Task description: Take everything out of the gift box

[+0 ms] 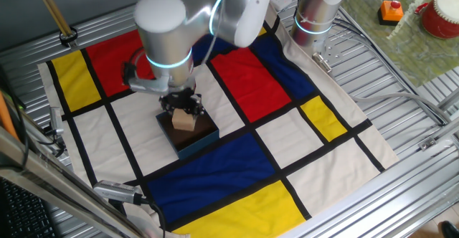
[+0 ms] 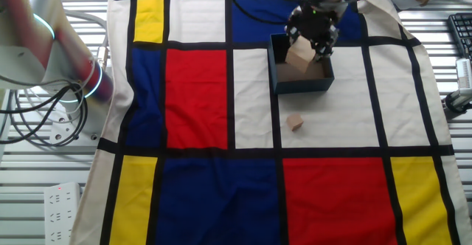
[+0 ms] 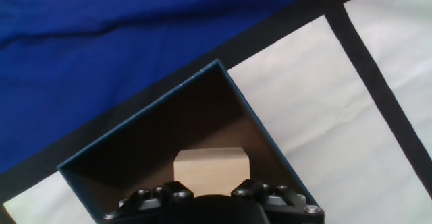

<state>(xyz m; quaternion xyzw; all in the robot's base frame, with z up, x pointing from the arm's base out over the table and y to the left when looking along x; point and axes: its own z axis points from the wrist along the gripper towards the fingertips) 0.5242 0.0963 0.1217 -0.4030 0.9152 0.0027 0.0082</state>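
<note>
The gift box (image 3: 169, 126) looks like matt cardboard, blue outside and dull brown inside. The 2 blocks, one (image 3: 210, 168) in the box and one (image 2: 296, 122) on the cloth, are pale, smooth wood. The patterned cloth (image 2: 199, 90) is soft, wrinkled fabric. The gripper (image 1: 181, 107) is black and matt; the arm (image 1: 168, 23) is glossy silver. The table (image 1: 401, 73) is ribbed bare metal.

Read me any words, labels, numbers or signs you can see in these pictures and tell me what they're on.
None can be read.
The gift box, the wooden block at the gripper and the patterned cloth show no print.
The white power strip has marks too small to read.
</note>
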